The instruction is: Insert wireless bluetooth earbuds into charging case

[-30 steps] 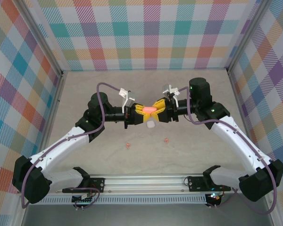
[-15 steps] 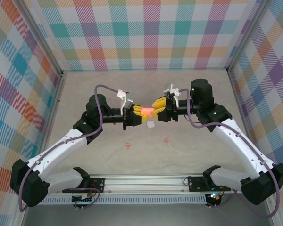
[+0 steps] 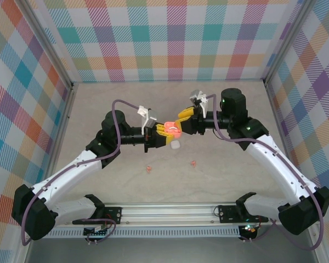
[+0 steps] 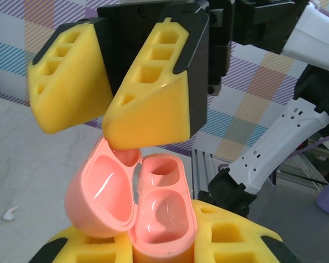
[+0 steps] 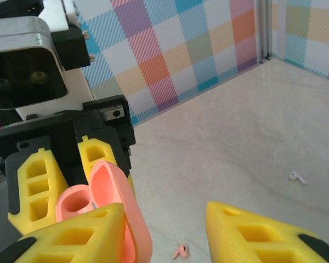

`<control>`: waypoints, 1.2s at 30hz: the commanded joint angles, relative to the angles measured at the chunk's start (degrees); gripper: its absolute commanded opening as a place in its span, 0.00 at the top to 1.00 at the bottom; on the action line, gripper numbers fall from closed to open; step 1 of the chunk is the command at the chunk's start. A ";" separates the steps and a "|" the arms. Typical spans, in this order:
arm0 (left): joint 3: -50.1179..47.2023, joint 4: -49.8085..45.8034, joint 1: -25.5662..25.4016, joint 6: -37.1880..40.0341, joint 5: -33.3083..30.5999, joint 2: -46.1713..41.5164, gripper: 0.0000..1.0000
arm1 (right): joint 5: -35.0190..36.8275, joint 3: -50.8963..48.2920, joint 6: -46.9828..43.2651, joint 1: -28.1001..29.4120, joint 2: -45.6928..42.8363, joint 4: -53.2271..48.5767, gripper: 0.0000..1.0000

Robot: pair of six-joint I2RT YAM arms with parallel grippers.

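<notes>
Steadiness counts now: while our left end effector [image 3: 165, 137] grips the open coral charging case [image 4: 153, 213] above the bench [image 3: 126, 98], we should keep the right end effector [image 4: 105, 129] up, spread empty beside the lid, and push the lid further open with its finger.

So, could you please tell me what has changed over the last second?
The right gripper swung away from the bases and tilted, one of its open fingers now at the lid of the pink case. The left gripper keeps the case clamped. The white case and the two pink earbuds stayed put.
</notes>
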 commanded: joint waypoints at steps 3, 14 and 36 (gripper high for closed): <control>0.22 1.17 -1.04 2.29 2.02 -0.77 0.92 | 5.12 1.30 6.69 -0.23 0.64 0.14 0.56; -3.98 5.03 -1.02 4.57 -3.05 -2.14 0.92 | -2.63 -1.18 23.28 -0.23 -2.44 -0.20 0.50; -5.43 10.46 -1.04 9.15 -8.32 -2.23 0.92 | -4.89 -10.73 50.67 -0.25 -5.57 5.93 0.43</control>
